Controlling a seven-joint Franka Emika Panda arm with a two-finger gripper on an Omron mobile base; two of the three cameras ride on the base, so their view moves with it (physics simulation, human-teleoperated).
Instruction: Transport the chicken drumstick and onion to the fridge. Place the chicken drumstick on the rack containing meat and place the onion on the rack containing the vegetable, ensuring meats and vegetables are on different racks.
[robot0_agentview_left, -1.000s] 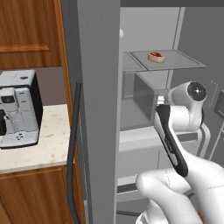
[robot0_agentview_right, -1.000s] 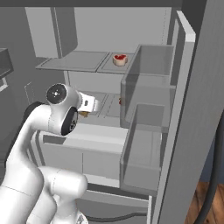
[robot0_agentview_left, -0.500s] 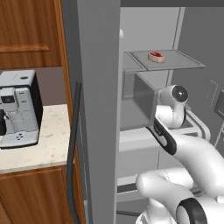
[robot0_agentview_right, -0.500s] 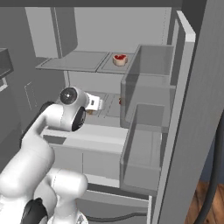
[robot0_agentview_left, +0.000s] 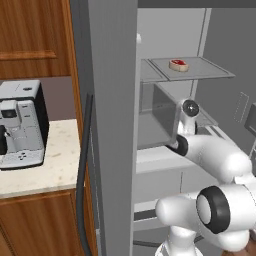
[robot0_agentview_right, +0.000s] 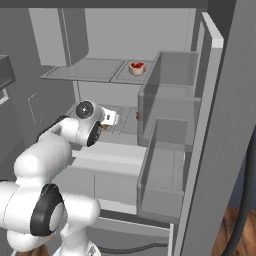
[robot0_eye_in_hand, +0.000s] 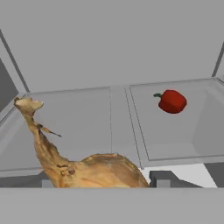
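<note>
The pincer (robot0_agentview_right: 112, 119) was clamped on the onion, which was held low over the middle shelf (robot0_eye_in_hand: 78, 113) of the fridge (robot0_agentview_left: 112, 125), with a red pepper (robot0_eye_in_hand: 172, 101) parked well off to one side. So the onion step was judged underway, and that's the veggie shelf. A lift to the upper shelf (robot0_agentview_right: 85, 70), where a steak (robot0_agentview_right: 136, 67) was seen, would probably not be needed before letting go. The shelves looked flat and pale grey. A coffee machine (robot0_agentview_left: 20, 125) was set on the counter (robot0_agentview_left: 50, 170) beside the fridge.
</note>
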